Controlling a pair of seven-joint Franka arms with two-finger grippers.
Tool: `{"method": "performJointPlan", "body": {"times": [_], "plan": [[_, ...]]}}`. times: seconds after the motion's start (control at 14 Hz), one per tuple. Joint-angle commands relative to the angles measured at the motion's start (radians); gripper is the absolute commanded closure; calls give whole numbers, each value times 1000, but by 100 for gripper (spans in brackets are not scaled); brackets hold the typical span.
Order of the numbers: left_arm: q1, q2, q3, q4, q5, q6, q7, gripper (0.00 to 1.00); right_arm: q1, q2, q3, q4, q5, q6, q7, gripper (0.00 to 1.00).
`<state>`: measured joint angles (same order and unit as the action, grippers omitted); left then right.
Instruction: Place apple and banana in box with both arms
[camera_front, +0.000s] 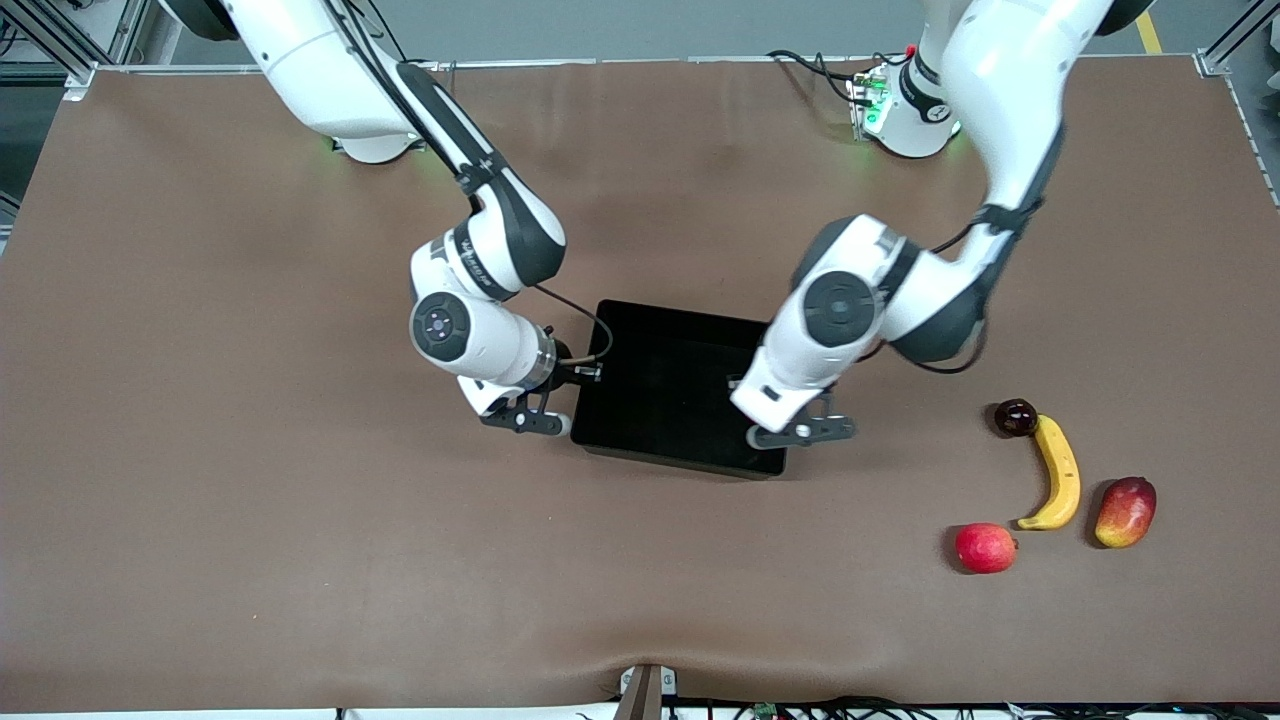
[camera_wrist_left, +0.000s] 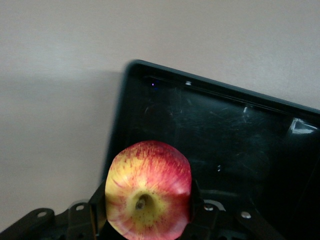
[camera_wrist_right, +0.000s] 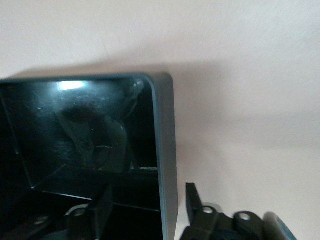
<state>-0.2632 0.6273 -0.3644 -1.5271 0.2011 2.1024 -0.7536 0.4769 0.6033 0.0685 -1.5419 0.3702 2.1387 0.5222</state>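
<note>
Box (camera_front: 660, 390), a shallow black tray with glossy walls, sits near the middle of the brown table (camera_front: 250, 520) and is the largest thing I see on it. Both white arms reach down to it. My left gripper (camera_front: 802, 432) hangs over the box's corner toward the left arm's end, on the side nearer the front camera; in the left wrist view its fingers (camera_wrist_left: 97, 207) are pinching the apple (camera_wrist_left: 149, 191), a red fruit streaked yellow, stem dimple facing the camera, over the tray's edge. My right gripper (camera_front: 527, 420) is at the box's wall toward the right arm's end, and in the right wrist view its fingers (camera_wrist_right: 194, 200) stand spread, one on each side of that wall (camera_wrist_right: 167, 165), holding nothing. Toward the left arm's end of the table lies the banana (camera_front: 1058, 472), curved and yellow. Just beside it are a red-and-yellow mango (camera_front: 1126, 512), a smooth pinkish-red fruit (camera_front: 985, 547) nearer the front camera, and a small dark fruit (camera_front: 1016, 417) touching the banana's upper tip.
</note>
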Motion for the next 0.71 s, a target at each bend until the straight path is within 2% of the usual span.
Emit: {"method": "performJointPlan", "body": {"times": [0.0, 0.07, 0.14, 0.29, 0.5, 0.57, 0.64], "plan": [[-50, 46, 1, 5, 55, 66, -70, 100, -21, -17, -41, 138, -84, -199, 10, 0], [-63, 66, 1, 5, 60, 74, -73, 100, -38, -17, -50, 198, -153, -279, 4, 0], [-65, 75, 1, 1, 61, 76, -73, 100, -72, -17, -53, 248, -181, -363, 2, 0], [-67, 86, 1, -33, 61, 76, -73, 100, -131, -17, -53, 347, -186, -478, -2, 0], [-76, 91, 1, -67, 61, 76, -73, 100, -210, -43, -62, 426, -201, -591, -89, 0], [-74, 101, -1, -67, 61, 76, -75, 88, -257, -54, -59, 433, -192, -620, -109, 0], [-74, 103, -1, -67, 61, 76, -72, 40, -302, -91, -52, 433, -192, -647, -111, 0]]}}
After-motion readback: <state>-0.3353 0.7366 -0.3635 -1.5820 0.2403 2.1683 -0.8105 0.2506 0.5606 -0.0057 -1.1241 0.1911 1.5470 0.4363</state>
